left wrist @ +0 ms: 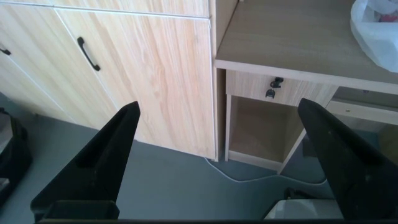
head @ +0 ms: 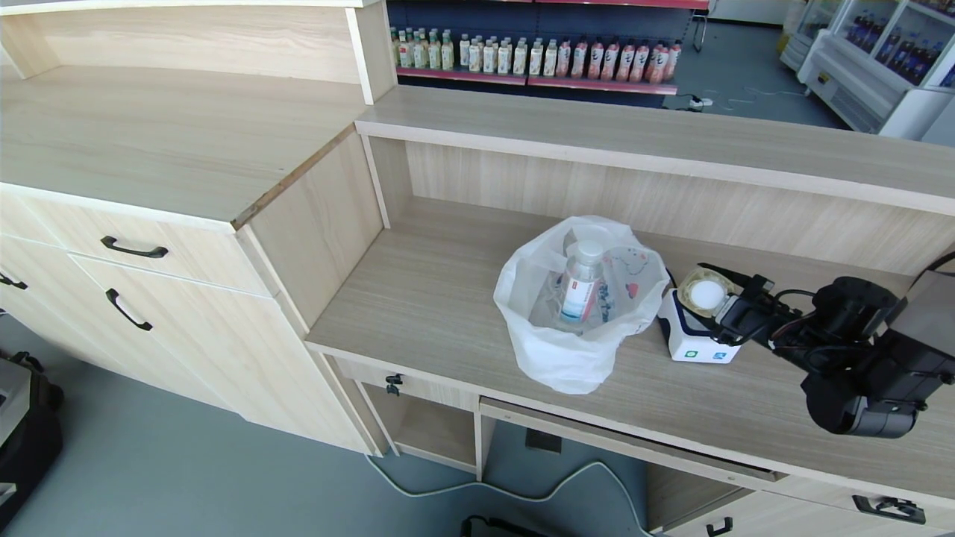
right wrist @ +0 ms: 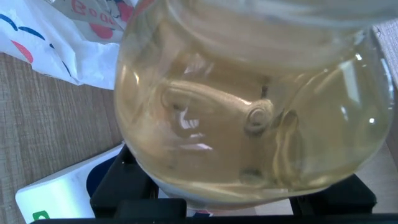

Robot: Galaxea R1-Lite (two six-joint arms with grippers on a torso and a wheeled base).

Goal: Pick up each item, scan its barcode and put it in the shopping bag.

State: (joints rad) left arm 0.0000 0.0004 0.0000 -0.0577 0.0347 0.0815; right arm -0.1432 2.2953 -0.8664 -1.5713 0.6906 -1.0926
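Bottle point(right wrist: 249, 106), rounded, clear, amber-filled, seemingly clamped in right tool point(head: 721, 309); left tool point(left wrist: 219, 107) gapes.

I count two bottles: the first bottle point(head: 582, 291) stands inside the shopping bag point(head: 559, 365), and the second bottle point(head: 705, 296) is above the scanner point(head: 690, 347). There is one bag and one scanner, both on the one counter point(head: 433, 298). The row of drinks point(head: 537, 58) on the far shelf point(head: 462, 75) is too small to count exactly.
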